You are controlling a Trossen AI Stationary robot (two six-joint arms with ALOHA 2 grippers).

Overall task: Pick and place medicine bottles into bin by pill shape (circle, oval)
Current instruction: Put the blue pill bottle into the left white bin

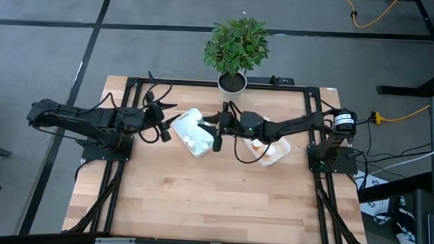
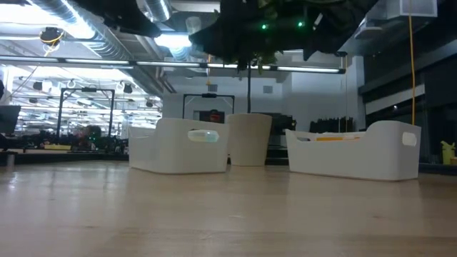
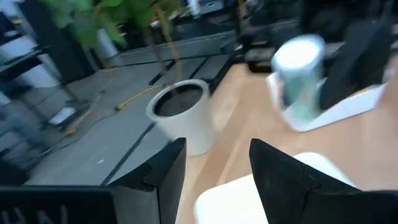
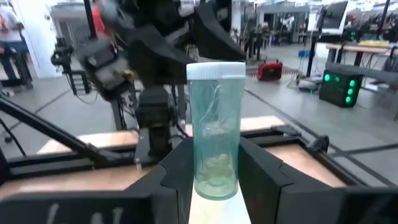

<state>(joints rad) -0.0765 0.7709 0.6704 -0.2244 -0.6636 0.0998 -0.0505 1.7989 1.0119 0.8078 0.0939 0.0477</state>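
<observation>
My right gripper (image 1: 218,134) is over the far right part of the left white bin (image 1: 182,126) and is shut on a pale teal medicine bottle (image 4: 215,124) with a white cap. The same bottle shows blurred in the left wrist view (image 3: 300,74). My left gripper (image 3: 214,168) is open and empty at the left bin's left edge (image 1: 163,121). Several white-capped bottles (image 1: 195,144) lie in the left bin. The right white bin (image 1: 279,153) holds orange bottles (image 1: 257,146). My right gripper pinches the lower part of the teal bottle's body (image 4: 215,177) between its two fingers (image 4: 177,171), one on each side. The bottle's capped end (image 4: 215,70) sticks out past the fingertips. The bottle is lifted clear, over the left bin.
A potted plant (image 1: 236,50) in a white pot (image 2: 248,139) stands at the table's far edge, between the two bins. The near half of the wooden table (image 1: 214,201) is bare wood. Black frame rails (image 1: 312,125) run along the table's sides.
</observation>
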